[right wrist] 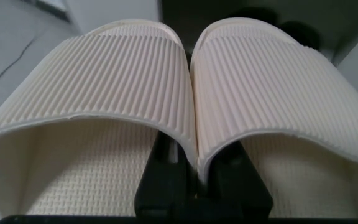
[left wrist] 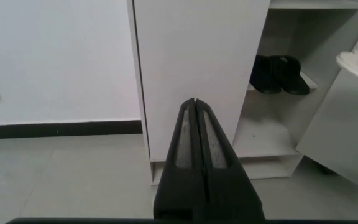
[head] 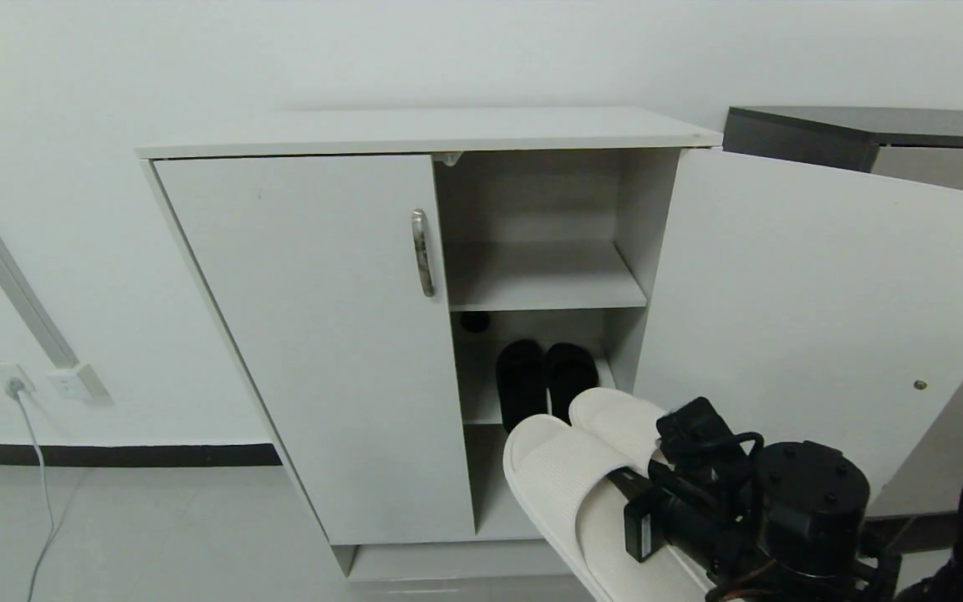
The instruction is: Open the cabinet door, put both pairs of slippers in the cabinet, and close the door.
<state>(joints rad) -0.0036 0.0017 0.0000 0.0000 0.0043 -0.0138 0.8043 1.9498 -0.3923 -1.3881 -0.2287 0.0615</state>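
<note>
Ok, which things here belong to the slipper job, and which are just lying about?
Job: cabinet, its open right door, black slippers already inside, white slippers held by the right gripper.
Lying about: wall socket with cable, wall trunking, dark grey unit behind the door.

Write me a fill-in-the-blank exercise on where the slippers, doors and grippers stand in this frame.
1. The black slippers rest on the cabinet's ____ shelf.
2. The right gripper is shut on the white slippers, toes pointing toward the ____.
3. The left door is ____, the right door open.
4. The left gripper is shut and holds ____.
Missing words: middle; cabinet; closed; nothing.
</note>
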